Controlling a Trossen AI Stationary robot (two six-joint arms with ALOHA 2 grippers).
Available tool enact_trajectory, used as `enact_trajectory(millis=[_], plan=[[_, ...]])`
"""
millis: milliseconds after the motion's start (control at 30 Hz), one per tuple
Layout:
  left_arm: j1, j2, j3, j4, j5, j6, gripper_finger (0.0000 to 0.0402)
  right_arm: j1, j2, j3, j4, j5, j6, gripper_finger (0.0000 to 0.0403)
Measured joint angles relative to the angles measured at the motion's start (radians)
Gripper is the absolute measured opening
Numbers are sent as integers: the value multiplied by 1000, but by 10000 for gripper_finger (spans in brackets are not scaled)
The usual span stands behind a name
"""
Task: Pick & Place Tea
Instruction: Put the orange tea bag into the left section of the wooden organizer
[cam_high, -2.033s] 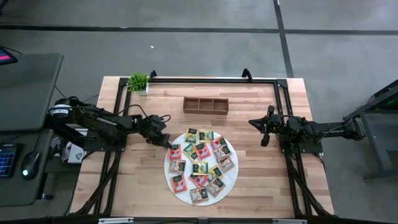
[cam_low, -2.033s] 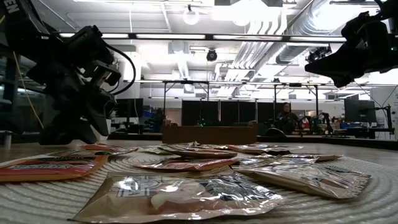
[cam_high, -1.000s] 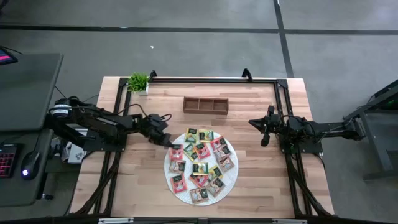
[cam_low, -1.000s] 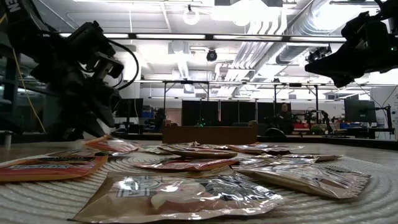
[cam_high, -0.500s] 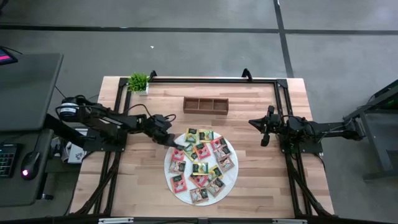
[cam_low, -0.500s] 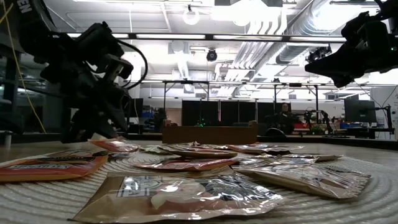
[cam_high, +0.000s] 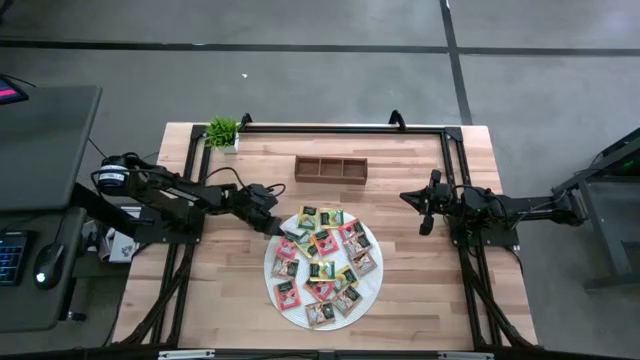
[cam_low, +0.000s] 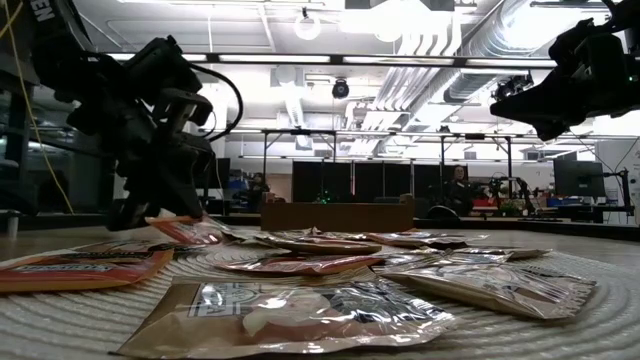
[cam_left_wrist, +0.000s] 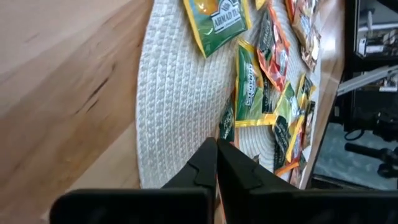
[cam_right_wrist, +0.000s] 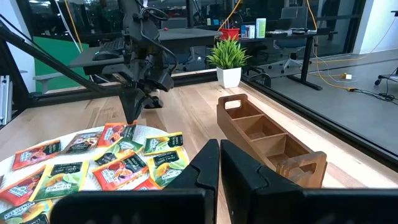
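Several small square tea packets in red, green, yellow and dark wrappers lie spread on a round white woven mat (cam_high: 272, 272) at the table's middle. My left gripper (cam_high: 277, 230) slants down at the mat's far left rim, shut at the edge of a red tea packet (cam_low: 190, 231). In the left wrist view its fingers (cam_left_wrist: 216, 144) are pressed together over the mat. My right gripper (cam_right_wrist: 219, 144) hangs shut and level above the table's right side, holding nothing. My left gripper comes slanting down from the table's left and has the red packet by its edge (cam_low: 152, 221) nearest the mat's rim. That edge is raised to the fingertips. The rest of the packet lies on the mat. In the wrist view the fingers hide the place of contact.
A brown wooden tray (cam_high: 331, 168) with three compartments stands beyond the mat, toward the far edge. A small potted plant (cam_high: 222, 130) sits at the far left corner. Black frame rails run along the table's left, far and right sides.
My left gripper has edged toward the mat, rolled a little and shut at the red packet's edge. The packet's left end has tipped up off the mat while its other end has stayed down.
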Motion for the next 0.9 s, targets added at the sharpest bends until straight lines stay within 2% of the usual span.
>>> enact_trajectory(millis=[267, 633, 800, 900], plan=[[0, -3, 0, 28, -17, 41, 0, 0, 0, 0, 0, 0, 0, 12], [0, -124, -8, 58, -105, 52, 0, 0, 0, 0, 0, 0, 0, 12], [0, -220, -9, -39, -162, 99, 0, 0, 0, 0, 0, 0, 0, 12], [0, -307, -10, -122, -239, 201, 0, 0, 0, 0, 0, 0, 0, 12]])
